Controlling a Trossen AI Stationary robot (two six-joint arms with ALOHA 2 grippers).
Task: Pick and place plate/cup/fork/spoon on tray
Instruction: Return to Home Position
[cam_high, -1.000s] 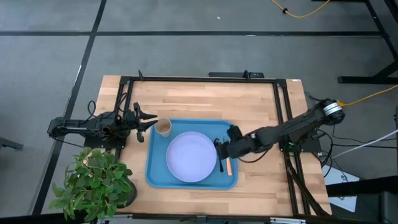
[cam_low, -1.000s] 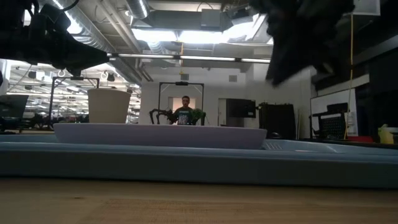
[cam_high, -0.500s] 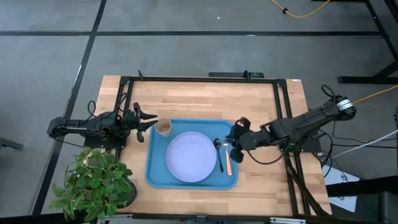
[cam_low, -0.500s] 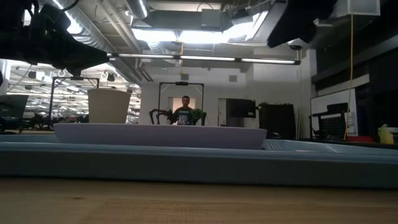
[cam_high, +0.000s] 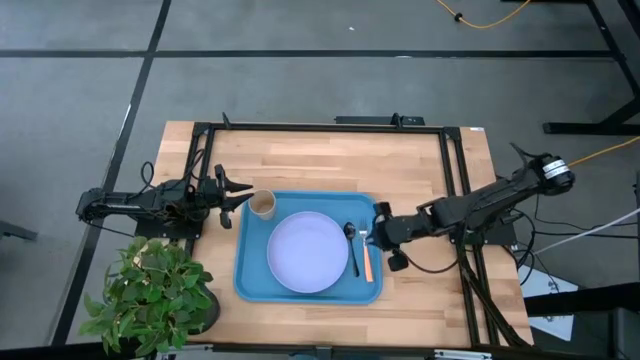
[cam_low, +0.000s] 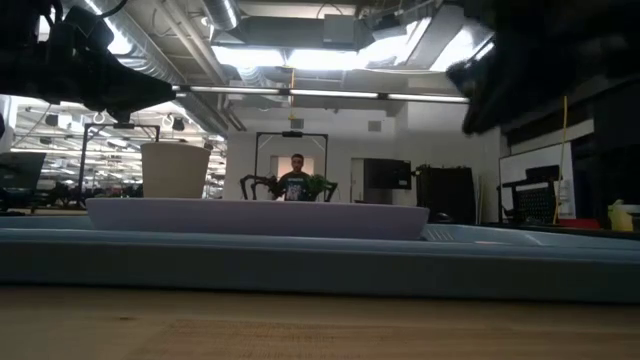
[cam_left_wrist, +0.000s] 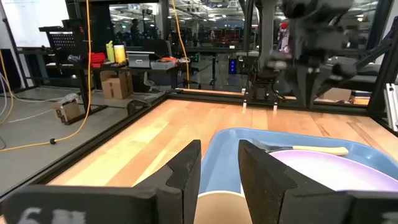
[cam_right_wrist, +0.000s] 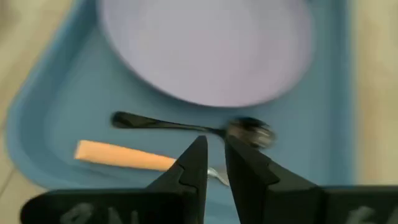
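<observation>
The blue tray (cam_high: 250, 272) lies on the table's middle. On it rest the lavender plate (cam_high: 307, 252), the tan cup (cam_high: 262, 205) upright in its far left corner, the dark spoon (cam_high: 353, 250), and the fork (cam_high: 367, 262) with its orange handle, flat along the right rim. My right gripper (cam_high: 380, 236) hovers over the tray's right rim; its fingers (cam_right_wrist: 216, 155) stand a little apart and empty above spoon (cam_right_wrist: 168, 124) and fork (cam_right_wrist: 124, 154). My left gripper (cam_high: 245, 200) waits just left of the cup (cam_left_wrist: 219, 208), its fingers slightly apart.
A potted plant (cam_high: 150, 295) stands at the table's near left corner. Black frame rails (cam_high: 452, 180) run along the table's far, left and right sides. Bare wood (cam_high: 330, 160) lies beyond the tray's far rim. A person (cam_low: 297, 175) stands far back in the room.
My right gripper has gone from above the spoon and fork toward the table's right edge, to the tray's right rim, rising on the way. The fork and spoon lie still on the tray and show fully now.
</observation>
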